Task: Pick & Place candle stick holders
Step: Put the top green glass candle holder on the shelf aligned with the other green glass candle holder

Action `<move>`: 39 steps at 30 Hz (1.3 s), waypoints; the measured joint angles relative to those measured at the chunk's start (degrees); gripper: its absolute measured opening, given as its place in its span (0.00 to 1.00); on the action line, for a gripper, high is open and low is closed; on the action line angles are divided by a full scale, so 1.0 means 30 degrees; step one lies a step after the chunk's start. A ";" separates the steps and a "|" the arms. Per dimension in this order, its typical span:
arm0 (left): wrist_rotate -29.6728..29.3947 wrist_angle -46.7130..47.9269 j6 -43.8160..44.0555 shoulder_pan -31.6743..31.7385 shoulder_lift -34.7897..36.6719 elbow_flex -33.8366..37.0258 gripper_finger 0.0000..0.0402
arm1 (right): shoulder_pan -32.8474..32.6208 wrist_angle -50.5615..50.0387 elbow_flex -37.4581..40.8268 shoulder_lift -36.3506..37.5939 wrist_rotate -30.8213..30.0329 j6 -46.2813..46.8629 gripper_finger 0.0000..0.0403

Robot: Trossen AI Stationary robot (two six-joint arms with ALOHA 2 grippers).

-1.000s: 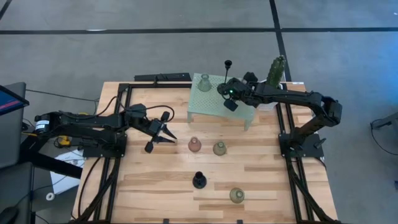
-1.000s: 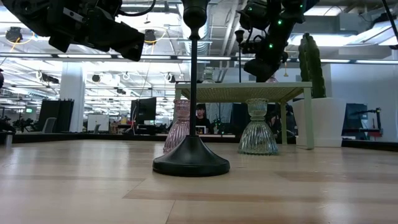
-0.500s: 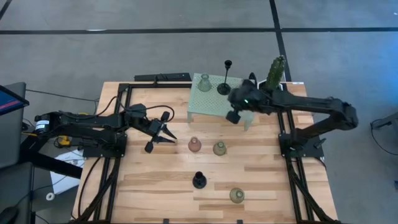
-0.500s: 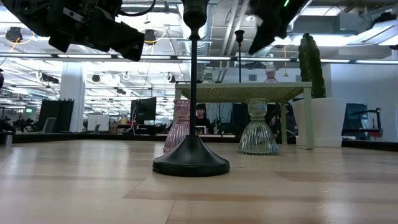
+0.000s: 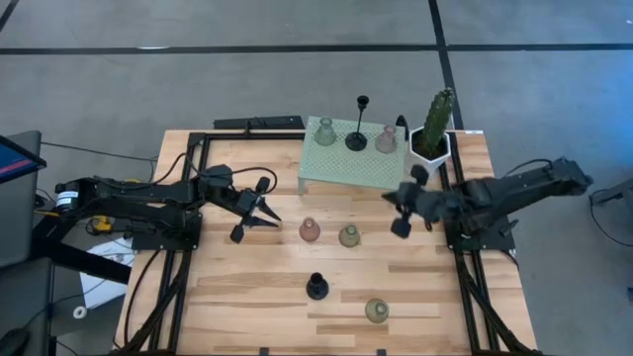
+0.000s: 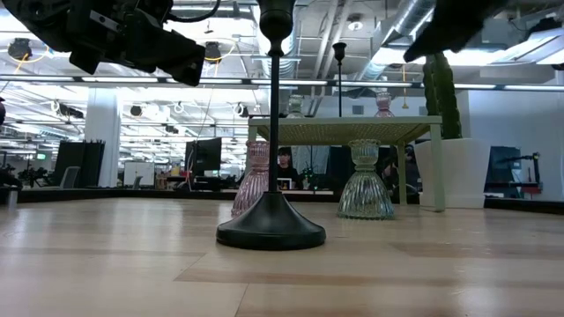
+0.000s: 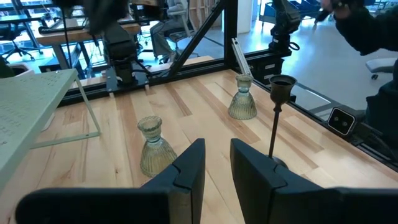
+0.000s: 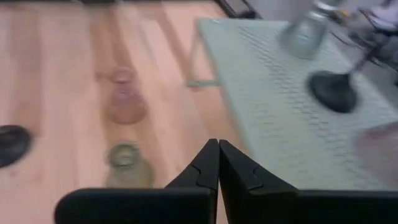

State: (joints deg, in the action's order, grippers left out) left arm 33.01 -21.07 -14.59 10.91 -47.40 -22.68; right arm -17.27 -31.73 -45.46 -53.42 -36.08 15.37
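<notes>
On the mint-green mesh stand (image 5: 346, 166) stand a green holder (image 5: 324, 132), a tall black stem (image 5: 357, 138) and a pink holder (image 5: 386, 140). On the table stand a pink holder (image 5: 310, 231), a green holder (image 5: 348, 235), a tall black stem on its round base (image 5: 316, 287) and another green holder (image 5: 376, 311). My left gripper (image 5: 273, 219) hovers open and empty left of the pink holder. My right gripper (image 5: 388, 195) is shut and empty, above the table by the stand's near right corner.
A green cactus in a white pot (image 5: 435, 127) stands right of the stand at the far edge. Dark arm frames (image 5: 178, 247) run along the table's left and right sides (image 5: 465, 247). Bare wood lies along the near left.
My right gripper has drawn back from above the stand, going toward the table's near and right edges, and now hangs off the stand's near right corner. The pink holder on the stand, covered by the arm before, now shows.
</notes>
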 joint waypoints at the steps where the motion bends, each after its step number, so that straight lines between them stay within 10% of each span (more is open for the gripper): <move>1: 0.0004 -0.0003 0.0000 0.0001 0.0000 0.0000 0.19 | -0.0517 0.0995 0.0799 0.0343 -0.0013 0.0036 0.00; 16: 0.0003 -0.0024 -0.0063 0.0003 0.0000 0.0007 0.19 | -0.4644 1.2258 0.7910 0.0964 -0.0116 0.0367 0.00; 39: 0.0000 -0.0148 -0.0066 -0.0001 0.0000 0.0007 0.19 | -0.4702 1.5281 0.9334 -0.6864 -0.1330 0.7415 0.00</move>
State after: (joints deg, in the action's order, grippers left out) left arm 33.01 -21.52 -14.79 10.91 -47.40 -22.65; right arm -31.38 14.11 -17.45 -74.01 -40.07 37.61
